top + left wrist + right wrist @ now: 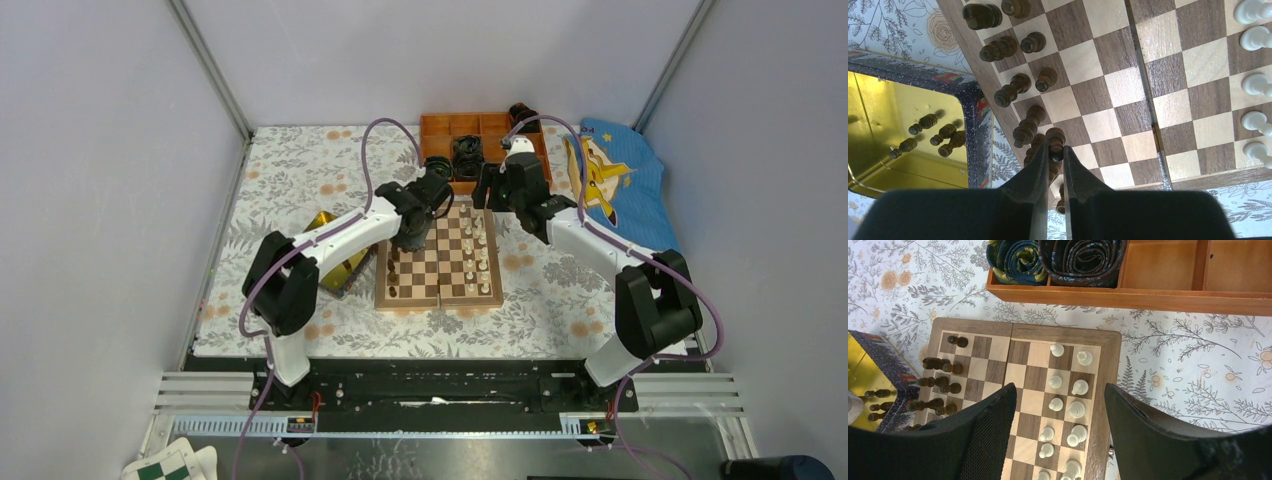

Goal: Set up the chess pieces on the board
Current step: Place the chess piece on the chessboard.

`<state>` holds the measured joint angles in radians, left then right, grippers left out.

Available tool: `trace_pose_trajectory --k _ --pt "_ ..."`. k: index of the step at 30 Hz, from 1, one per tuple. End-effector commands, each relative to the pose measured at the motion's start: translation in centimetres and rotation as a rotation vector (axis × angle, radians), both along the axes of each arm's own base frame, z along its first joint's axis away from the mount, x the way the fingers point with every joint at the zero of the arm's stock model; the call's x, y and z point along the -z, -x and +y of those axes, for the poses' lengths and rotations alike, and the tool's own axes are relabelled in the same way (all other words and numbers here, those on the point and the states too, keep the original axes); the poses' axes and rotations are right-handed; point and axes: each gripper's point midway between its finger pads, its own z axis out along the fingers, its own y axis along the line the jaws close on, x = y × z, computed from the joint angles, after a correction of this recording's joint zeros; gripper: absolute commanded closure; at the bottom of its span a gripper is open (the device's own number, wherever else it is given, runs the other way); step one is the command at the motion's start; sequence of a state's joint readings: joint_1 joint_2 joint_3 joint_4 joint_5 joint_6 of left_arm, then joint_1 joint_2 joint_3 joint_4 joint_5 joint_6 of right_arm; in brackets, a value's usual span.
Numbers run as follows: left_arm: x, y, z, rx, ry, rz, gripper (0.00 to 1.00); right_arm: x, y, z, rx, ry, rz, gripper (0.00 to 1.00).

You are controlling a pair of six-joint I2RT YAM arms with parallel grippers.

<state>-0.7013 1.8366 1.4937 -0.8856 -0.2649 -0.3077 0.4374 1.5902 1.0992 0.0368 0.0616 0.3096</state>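
The left gripper point(1055, 152) pinches a dark piece point(1055, 136) over the left edge of the board point(440, 268), seemingly to fill that row, while the right gripper point(1059, 395) hangs open and empty above the cream pieces point(1078, 387) lining the right edge.

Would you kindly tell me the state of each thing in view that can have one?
left gripper, shut on a dark piece.
right gripper, open, empty.
board, unfolded flat, partly set.
pale pieces, standing in two files.
gold tray, holding a few dark pieces.
orange box, lidless, partly filled with rolls.
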Motion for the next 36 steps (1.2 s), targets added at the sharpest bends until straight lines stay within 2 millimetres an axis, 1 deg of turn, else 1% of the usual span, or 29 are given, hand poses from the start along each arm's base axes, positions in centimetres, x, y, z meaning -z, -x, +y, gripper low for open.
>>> trace_pose_trajectory --k 1,8,20,36 --pt "0.0 -0.3 -0.2 0.003 -0.012 0.001 1.0 -2.8 -0.6 -0.3 0.016 -0.029 -0.086 0.28" --pt "0.9 -0.4 -0.4 0.005 -0.004 0.016 1.0 -2.7 -0.7 -0.4 0.018 -0.025 -0.085 0.28" --pt "2.0 -0.9 0.1 -0.018 0.034 0.031 1.0 -2.3 -0.8 -0.3 0.016 -0.025 -0.079 0.27" --pt "3.0 -1.6 0.2 -0.027 0.088 0.032 1.0 -2.0 -0.9 0.0 0.005 -0.027 -0.072 0.27"
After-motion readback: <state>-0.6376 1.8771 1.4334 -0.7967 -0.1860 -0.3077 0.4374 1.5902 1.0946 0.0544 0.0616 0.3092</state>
